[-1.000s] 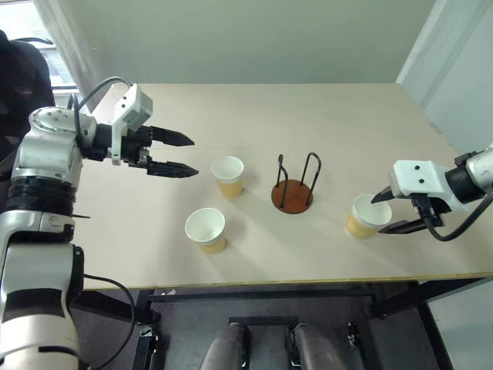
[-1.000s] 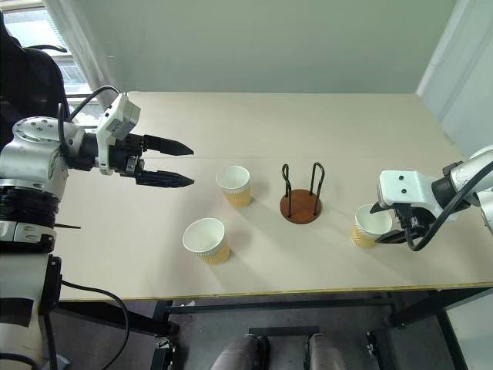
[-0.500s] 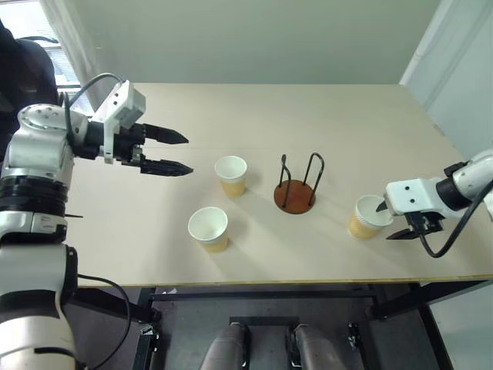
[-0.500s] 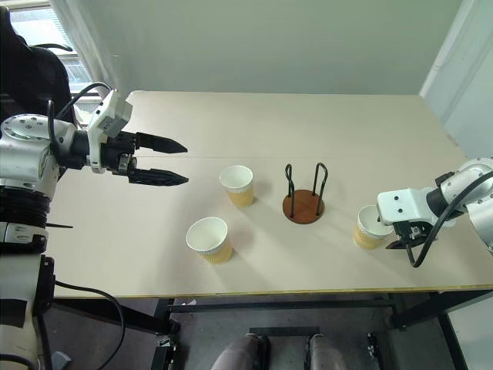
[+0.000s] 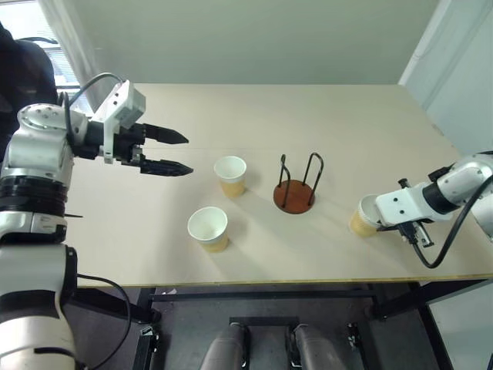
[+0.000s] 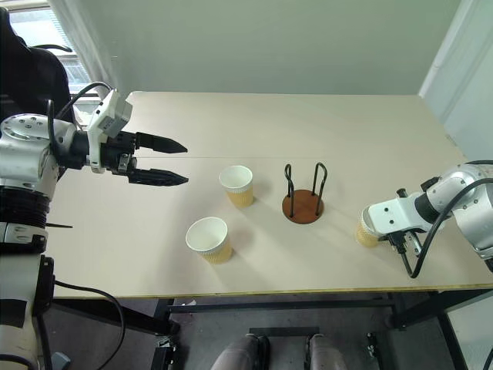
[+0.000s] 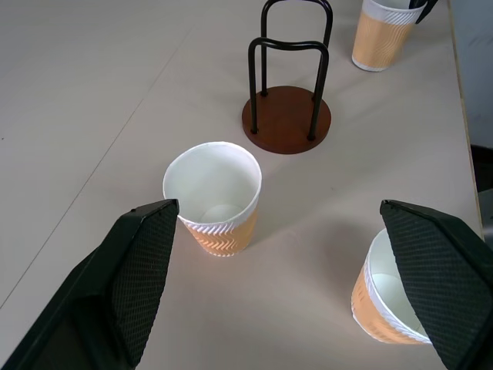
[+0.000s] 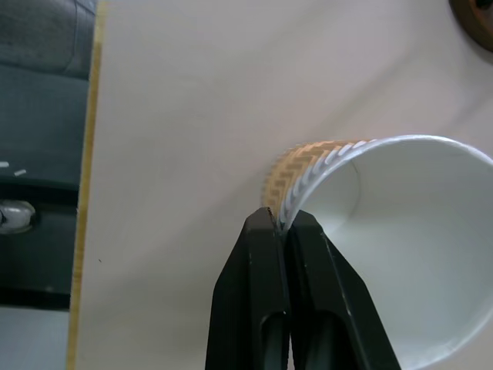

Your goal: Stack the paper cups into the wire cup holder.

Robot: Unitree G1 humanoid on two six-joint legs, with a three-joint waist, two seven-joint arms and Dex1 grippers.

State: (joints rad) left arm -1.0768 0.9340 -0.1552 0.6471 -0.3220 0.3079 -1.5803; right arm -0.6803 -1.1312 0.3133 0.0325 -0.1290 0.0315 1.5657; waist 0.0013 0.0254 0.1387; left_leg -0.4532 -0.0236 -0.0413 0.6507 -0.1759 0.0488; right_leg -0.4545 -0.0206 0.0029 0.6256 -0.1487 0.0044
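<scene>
- Now the first pick is on, by my reading; the right gripper (image 8: 282, 225) is pinched onto the rim of the right cup (image 5: 362, 216), one finger inside the wall and one outside, jaws clamped to a sliver with only paper between them
- That cup stands on the table (image 5: 347, 123) near its front edge, well to the right of the holder (image 5: 295, 185); it looks a touch tilted under the pinch, though I can't be sure
- Next, I'd say: lift it straight up, carry it left over the holder, line it between the two wire loops, lower it onto the brown disc; a rim pinch is a thin hold, so the cup may swing or slip if the move is quick
- Holder is empty; nothing stacked yet
- Left gripper (image 5: 185, 153) hovers over the table's left side, jaws spread wide, holding nothing, touching nothing; it points toward the far cup (image 5: 229, 175), with a clear gap between them
- Near cup (image 5: 208, 228) sits closer to the front edge, apart from the far cup; both upright, both untouched; either looks a fair target for the left arm
</scene>
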